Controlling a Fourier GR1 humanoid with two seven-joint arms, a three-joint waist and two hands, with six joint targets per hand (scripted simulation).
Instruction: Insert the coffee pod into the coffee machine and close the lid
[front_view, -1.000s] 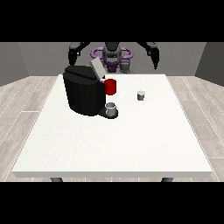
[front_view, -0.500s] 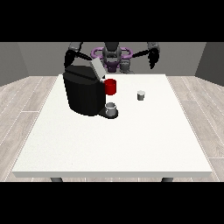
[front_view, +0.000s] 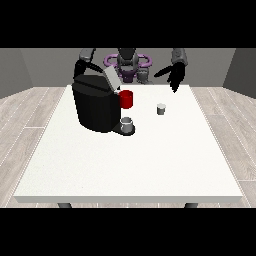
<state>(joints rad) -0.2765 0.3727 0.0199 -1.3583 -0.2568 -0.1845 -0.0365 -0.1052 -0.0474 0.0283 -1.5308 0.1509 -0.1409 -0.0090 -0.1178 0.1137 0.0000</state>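
Observation:
A small grey coffee pod (front_view: 161, 108) stands upright on the white table (front_view: 130, 160), right of the machine. The black coffee machine (front_view: 96, 102) sits at the table's back left, its grey lid (front_view: 111, 78) raised and tilted. A red part (front_view: 126, 99) shows on its right side, and a grey cup (front_view: 127, 124) stands on its base. The hand at the view's right (front_view: 174, 75) hovers above and behind the pod, fingers spread and pointing down. The hand at the view's left (front_view: 79, 67) is behind the machine, partly hidden.
The robot's torso (front_view: 128, 65) stands behind the table's far edge. Wide bare tabletop lies in front of the machine and pod. Grey wood floor surrounds the table.
The hand at the view's right has come down and inward from beside the shoulder towards the pod. The other arm has barely moved.

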